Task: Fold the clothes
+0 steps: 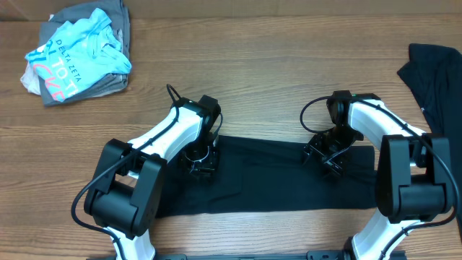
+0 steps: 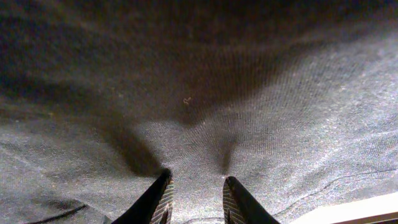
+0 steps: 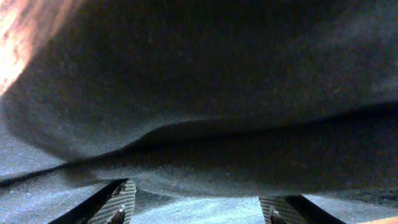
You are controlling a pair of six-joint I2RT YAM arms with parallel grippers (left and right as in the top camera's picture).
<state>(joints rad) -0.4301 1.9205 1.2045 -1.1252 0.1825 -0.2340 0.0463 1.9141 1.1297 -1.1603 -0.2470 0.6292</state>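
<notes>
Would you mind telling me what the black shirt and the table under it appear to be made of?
The black shirt: soft knit, likely cotton jersey, matte; the left wrist view shows fine ribbed knit lines and puckers. The table: wood or wood-look laminate, light brown with grain streaks; the pictures cannot settle which.

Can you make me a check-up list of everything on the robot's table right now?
Surface: brown wooden table, plank grain.
Job's things: plain black T-shirt, lying as a long flat band under both arms.
Clutter: light blue printed shirt heaped on grey clothes, far left corner; another black garment at the right edge.
Grippers: left gripper is part open just above the plain black T-shirt; right gripper is open, with its fingers either side of a raised fold.
Cables: black cable looped on the left arm, another black cable on the right arm.
Surroundings: nothing seen.
</notes>
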